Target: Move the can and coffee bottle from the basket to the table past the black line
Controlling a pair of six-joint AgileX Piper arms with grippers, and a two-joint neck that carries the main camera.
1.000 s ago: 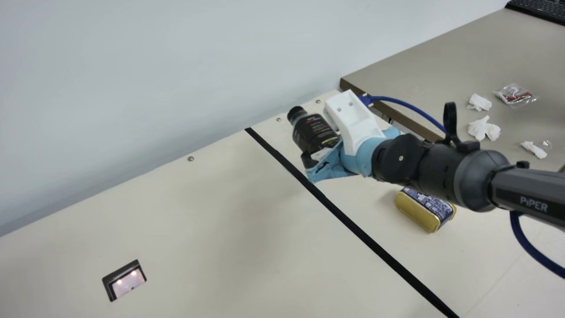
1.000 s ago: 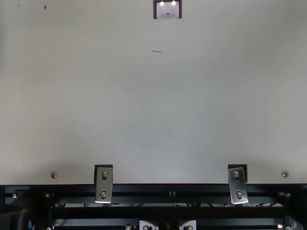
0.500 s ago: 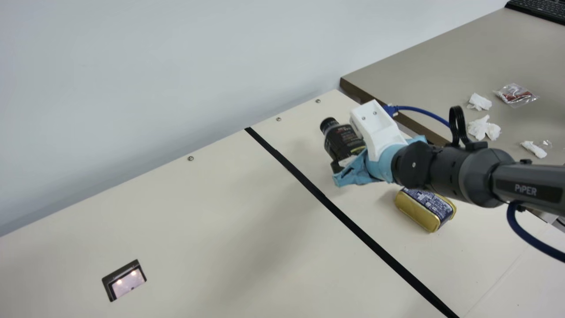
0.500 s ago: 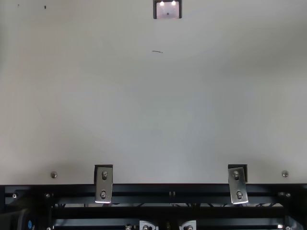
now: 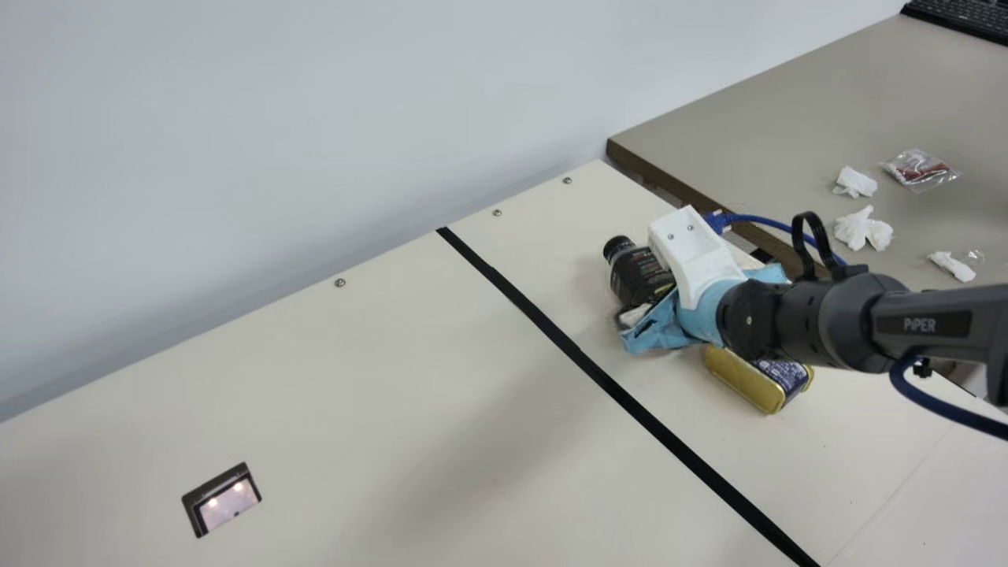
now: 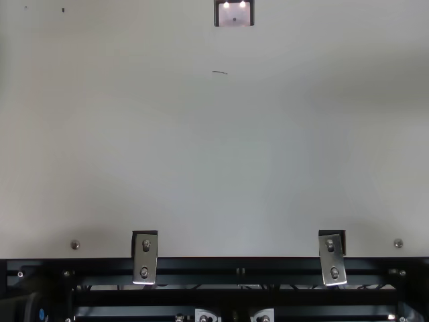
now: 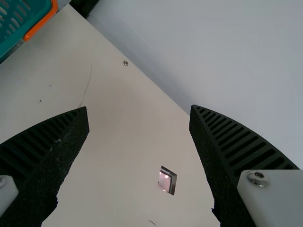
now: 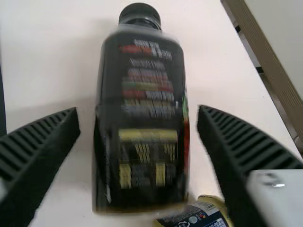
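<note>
- My right fingers (image 8: pixel 52 146) sit parted around the bottle (image 8: pixel 140 109); left fingers (image 7: pixel 61 149) spread.
- Once it's steady, I should back straight out, sparing the can (image 8: pixel 201 215) beside them.

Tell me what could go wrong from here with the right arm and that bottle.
The right gripper stands open, with gaps on both sides of the bottle, so the bottle may topple if its base isn't flat on the table; I can't tell whether it is.
A sideways retreat could let a finger clip the bottle.
The can lies close by, partly behind the arm in the main view, so a low swing might knock it.
</note>
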